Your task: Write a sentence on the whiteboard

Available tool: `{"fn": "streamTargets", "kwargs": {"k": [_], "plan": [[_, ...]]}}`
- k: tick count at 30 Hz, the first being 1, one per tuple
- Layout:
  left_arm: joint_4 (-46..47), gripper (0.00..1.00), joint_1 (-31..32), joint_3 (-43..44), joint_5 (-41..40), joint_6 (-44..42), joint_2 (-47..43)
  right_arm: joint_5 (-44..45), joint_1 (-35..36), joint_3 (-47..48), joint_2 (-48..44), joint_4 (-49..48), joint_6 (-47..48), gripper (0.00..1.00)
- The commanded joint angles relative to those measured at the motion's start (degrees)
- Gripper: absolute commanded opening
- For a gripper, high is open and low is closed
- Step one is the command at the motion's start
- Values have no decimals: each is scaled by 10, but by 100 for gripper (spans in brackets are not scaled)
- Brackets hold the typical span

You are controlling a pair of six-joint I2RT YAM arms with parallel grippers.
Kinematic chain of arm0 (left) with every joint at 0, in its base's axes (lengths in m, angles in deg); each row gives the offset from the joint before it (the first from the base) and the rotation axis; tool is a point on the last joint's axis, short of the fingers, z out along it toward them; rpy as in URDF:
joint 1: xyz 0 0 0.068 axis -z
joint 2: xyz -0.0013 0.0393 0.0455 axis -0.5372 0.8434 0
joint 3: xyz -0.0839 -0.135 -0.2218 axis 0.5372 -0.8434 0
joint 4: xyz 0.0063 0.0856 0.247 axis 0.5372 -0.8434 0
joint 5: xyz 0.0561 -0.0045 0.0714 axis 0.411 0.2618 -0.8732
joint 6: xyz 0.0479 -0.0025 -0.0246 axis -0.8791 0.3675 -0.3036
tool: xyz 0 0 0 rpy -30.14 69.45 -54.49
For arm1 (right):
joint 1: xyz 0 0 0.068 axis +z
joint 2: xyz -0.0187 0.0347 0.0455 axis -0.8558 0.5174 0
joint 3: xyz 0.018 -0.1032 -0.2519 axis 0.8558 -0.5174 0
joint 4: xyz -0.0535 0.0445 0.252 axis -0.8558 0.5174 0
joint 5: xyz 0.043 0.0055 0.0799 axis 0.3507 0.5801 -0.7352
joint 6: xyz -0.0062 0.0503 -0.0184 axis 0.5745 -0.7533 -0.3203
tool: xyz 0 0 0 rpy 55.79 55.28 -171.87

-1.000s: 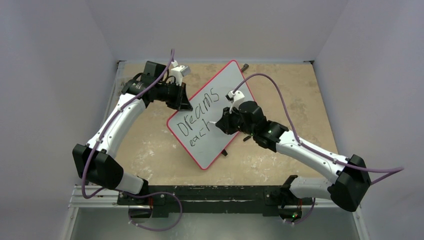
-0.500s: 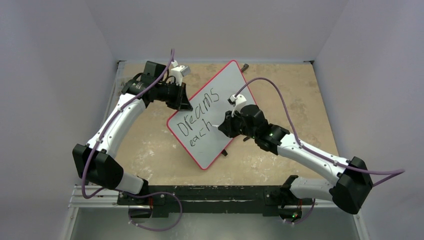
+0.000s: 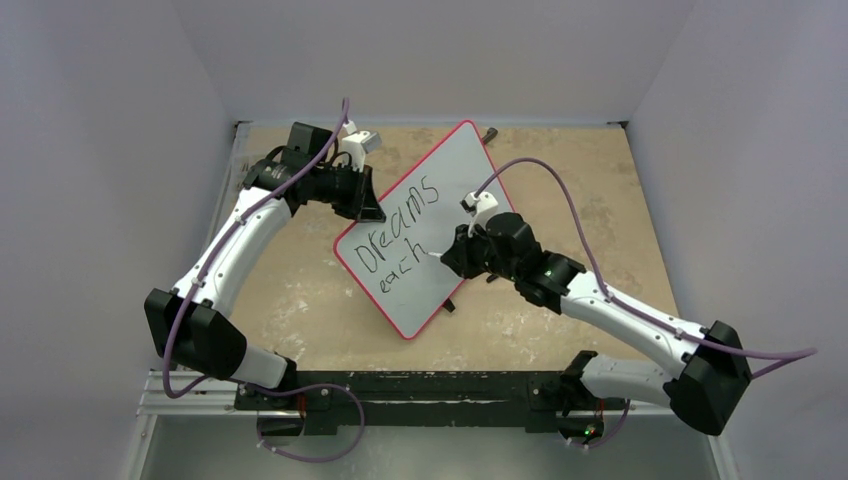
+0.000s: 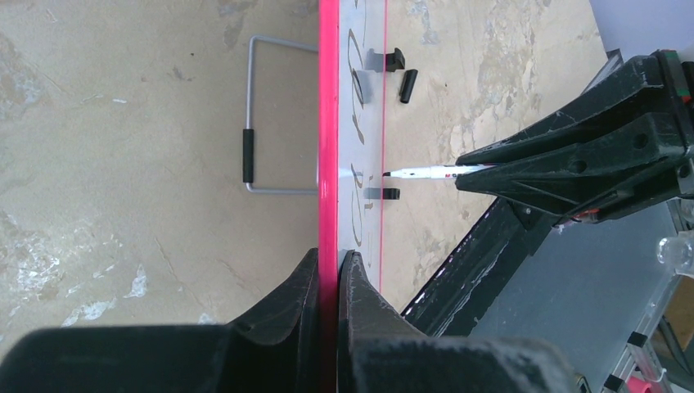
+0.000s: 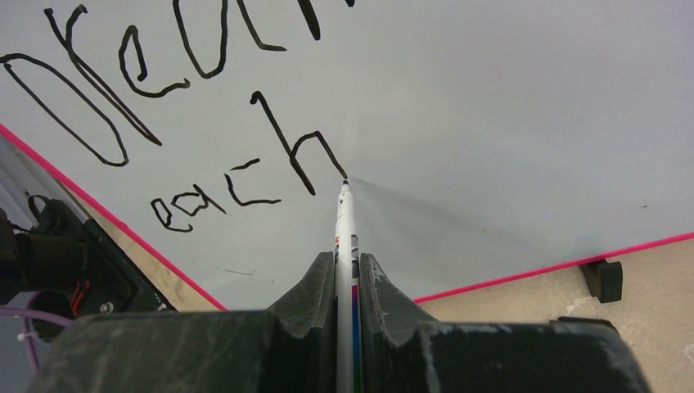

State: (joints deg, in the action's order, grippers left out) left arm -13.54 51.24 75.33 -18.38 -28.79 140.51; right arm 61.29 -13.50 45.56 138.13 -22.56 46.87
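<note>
Edging right, the right gripper — clenched on the marker — has finished "each"; the left gripper clamps the whiteboard, "day" pending.

The overhead camera looks down from high at the near edge over the whole counter. The left wrist camera sights closely past the left end effector, edge-on to the whiteboard. The right one, past the right end effector, faces its front. All share the whiteboard.

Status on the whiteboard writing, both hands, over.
Left hand shut on whiteboard rim. Right hand shut on marker, tip touching at the h's foot. Sentence so far: Dreams each. Nothing blocking the blank area.
</note>
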Motion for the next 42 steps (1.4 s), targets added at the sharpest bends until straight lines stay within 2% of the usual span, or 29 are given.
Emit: {"fn": "streamTargets", "kwargs": {"k": [1,13,23,29,36,42], "plan": [[-2,0,3,-12,-94,-52,-6,23,-2,18,-29,5,5,0],[-1,0,3,-12,-95,-52,-8,81,-17,36,-50,18,26,0],[1,0,4,-12,-88,-52,-17,95,-59,40,-48,9,33,0],[0,0,4,-11,-87,-52,-20,88,-67,33,-62,-15,44,0],[5,0,4,-15,-88,-52,-36,19,-68,-5,-83,-91,55,0],[-1,0,4,-10,-96,-48,-31,20,-68,-44,-85,-142,62,0]]}}
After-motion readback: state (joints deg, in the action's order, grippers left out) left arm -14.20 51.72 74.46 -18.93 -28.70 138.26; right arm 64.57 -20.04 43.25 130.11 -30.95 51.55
